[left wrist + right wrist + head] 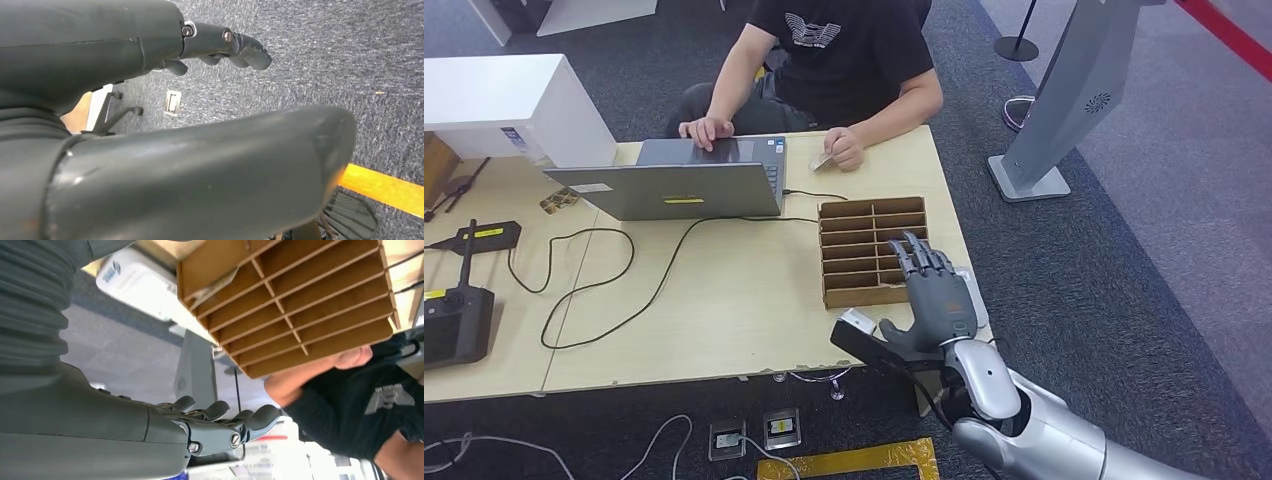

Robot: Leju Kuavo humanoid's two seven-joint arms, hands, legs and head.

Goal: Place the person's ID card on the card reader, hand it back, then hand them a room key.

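Note:
A person in a black T-shirt (844, 55) sits across the table and holds a small pale card (821, 160) in one hand at the far edge. A wooden divided tray (864, 212) lies on the table's right side. My right hand (932, 290) hovers palm down over the tray's near right corner, fingers spread and holding nothing. A white card reader (135, 282) lies beside the tray at the table's right edge (973, 292). In the right wrist view, a flat greyish card (216, 287) leans in one tray compartment. My left hand (220, 45) hangs over the carpet, holding nothing.
A grey laptop (684, 185) stands open at the far middle, with the person's other hand on it. Black cables (589, 290) loop across the table. Black devices (454, 320) and a white box (504, 100) sit at the left. A grey kiosk stand (1064, 100) rises at the right.

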